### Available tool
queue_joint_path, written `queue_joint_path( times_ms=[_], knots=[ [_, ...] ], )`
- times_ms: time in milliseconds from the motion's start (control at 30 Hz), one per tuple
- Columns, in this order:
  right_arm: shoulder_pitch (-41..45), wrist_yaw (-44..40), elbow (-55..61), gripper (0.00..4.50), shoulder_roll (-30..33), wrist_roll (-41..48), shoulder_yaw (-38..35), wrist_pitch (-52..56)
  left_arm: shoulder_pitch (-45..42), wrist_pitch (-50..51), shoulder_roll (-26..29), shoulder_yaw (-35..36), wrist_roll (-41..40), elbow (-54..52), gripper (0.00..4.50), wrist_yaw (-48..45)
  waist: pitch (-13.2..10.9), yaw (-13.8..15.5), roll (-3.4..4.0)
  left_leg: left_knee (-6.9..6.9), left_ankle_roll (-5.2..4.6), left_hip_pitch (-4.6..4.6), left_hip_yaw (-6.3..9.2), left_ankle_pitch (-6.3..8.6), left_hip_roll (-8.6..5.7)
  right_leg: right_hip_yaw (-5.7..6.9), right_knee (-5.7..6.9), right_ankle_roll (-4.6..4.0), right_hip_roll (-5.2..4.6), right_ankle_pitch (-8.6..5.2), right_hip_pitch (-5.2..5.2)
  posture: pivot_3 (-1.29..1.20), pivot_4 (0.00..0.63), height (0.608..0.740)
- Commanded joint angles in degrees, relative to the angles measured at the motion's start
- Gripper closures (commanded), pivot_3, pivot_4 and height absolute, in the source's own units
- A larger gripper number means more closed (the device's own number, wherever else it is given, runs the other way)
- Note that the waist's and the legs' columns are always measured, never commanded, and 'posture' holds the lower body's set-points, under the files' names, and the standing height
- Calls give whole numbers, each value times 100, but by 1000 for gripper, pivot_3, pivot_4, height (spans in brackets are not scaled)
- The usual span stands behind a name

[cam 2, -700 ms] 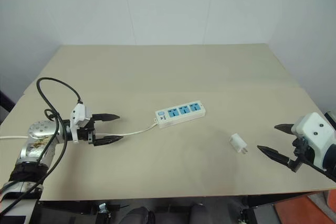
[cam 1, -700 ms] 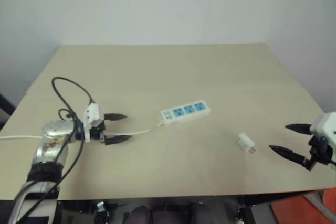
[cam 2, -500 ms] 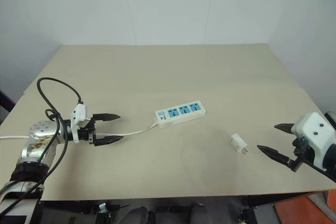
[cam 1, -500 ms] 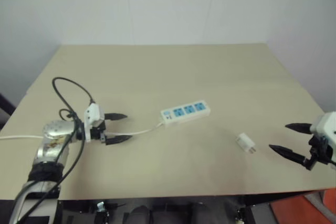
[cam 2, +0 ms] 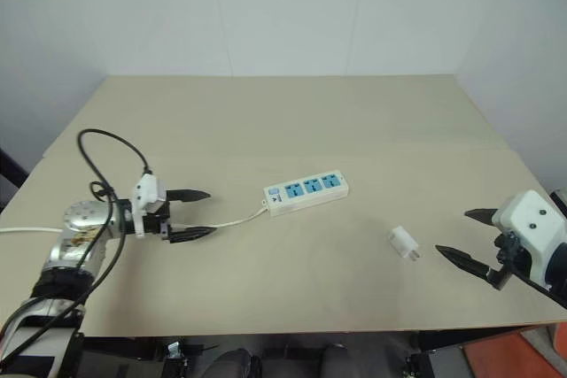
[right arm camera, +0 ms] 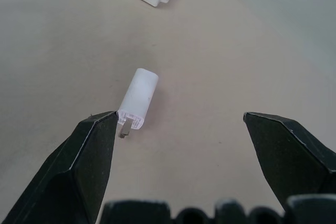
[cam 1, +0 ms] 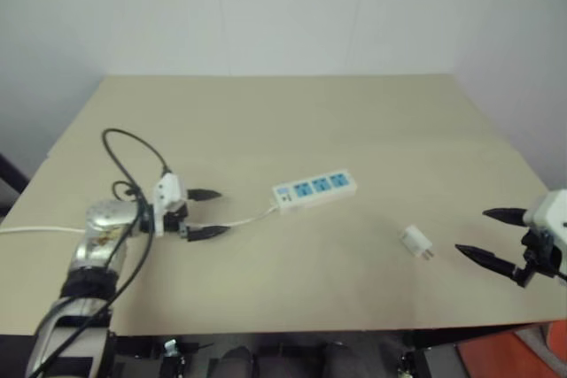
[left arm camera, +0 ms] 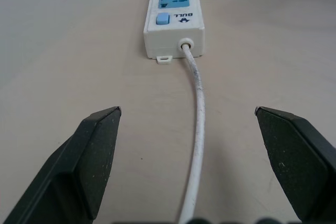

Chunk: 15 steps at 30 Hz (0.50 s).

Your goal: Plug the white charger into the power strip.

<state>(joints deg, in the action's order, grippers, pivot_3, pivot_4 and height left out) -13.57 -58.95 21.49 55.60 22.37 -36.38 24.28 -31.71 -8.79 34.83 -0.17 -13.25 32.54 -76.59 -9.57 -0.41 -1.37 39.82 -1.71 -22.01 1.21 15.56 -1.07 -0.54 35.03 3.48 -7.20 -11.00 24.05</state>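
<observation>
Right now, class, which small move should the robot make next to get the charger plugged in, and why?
Probably ease the right gripper forward over the white charger. Its jaws are open and empty, the charger lies loose on the table just ahead, apart from the power strip.

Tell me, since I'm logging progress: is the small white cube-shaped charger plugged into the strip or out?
Out. The small white cube-shaped charger lies on its side on the table, apart from the long white power strip.

White power strip (cam 2: pixel 306 194) with blue sockets, white charger (cam 2: pixel 402 243), tan table (cam 2: pixel 292 121), black-fingered end effectors.
</observation>
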Motion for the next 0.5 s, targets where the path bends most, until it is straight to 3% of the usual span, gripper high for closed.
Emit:
queue_joint_path(
  times_ms=[33, 200, 500],
  knots=[
    [402, 233, 407, 0, -15, 224, 274, 144, -565, -480, -431, -171, 348, 513, 38, 535, -1, 14, -3, 0, 0, 2, 1, 0, 0, 0, 0, 0, 0, 0, -2, 0, 150, 740],
    [1222, 856, 692, 0, -291, 139, 1267, 335, -1454, -1428, -1254, -158, 513, 2081, 38, 763, -2, 30, -10, 8, 2, -5, -5, -1, -3, 3, 0, -1, 0, 4, -1, 0, 150, 740],
    [1738, 1526, 1171, 0, -641, 27, 2196, 648, -2280, -2073, -1717, -100, 815, 3715, 38, 754, -2, 46, -11, 8, -1, -26, -32, 0, -8, 9, -3, 1, -3, 3, 9, 0, 150, 740]
  ],
)
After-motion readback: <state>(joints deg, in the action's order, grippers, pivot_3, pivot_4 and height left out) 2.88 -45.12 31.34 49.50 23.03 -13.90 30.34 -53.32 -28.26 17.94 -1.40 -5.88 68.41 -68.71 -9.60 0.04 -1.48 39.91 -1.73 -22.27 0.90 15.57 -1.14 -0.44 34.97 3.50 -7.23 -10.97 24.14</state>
